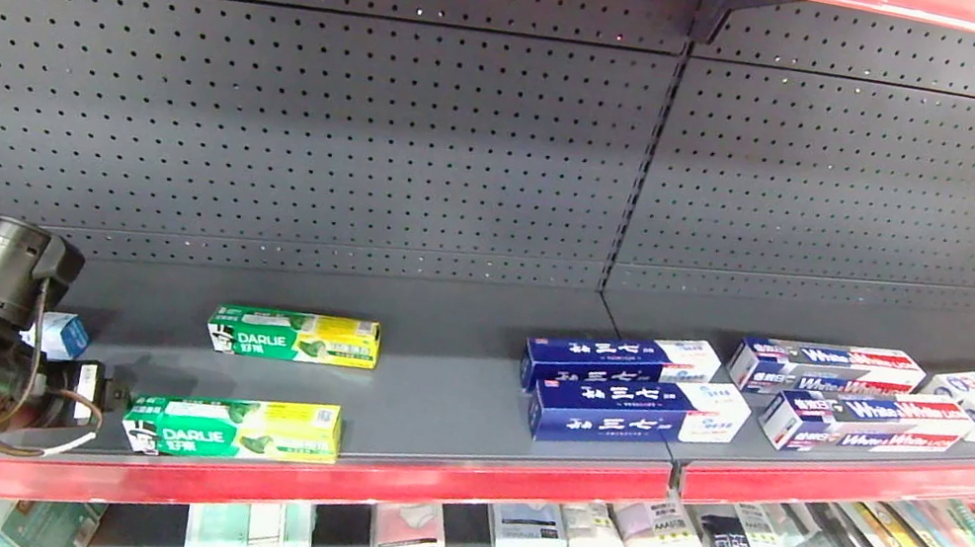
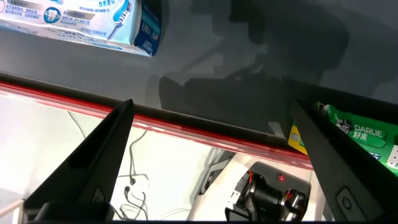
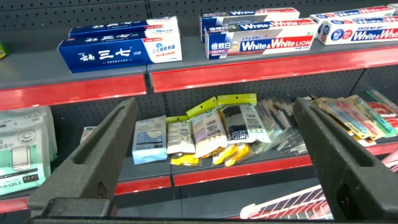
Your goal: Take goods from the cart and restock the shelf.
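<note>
**Matt metal, glossy cardboard**

We see the shelf [image 1: 449,377] as smooth grey painted metal with a matt finish, and its perforated back panel [image 1: 276,106] looks the same. The red front strip [image 1: 412,476] is glossy. The green boxes [image 1: 293,335] and blue boxes [image 1: 623,358] look like glossy printed cardboard. The packets [image 3: 205,130] below are shiny plastic film. The right gripper [image 3: 214,112] has fingers [image 3: 93,168] of matt black, grainy material.

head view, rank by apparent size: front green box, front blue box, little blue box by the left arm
1-2. front blue box and front green box: too alike to rank.
3. little blue box, partly hidden.
</note>
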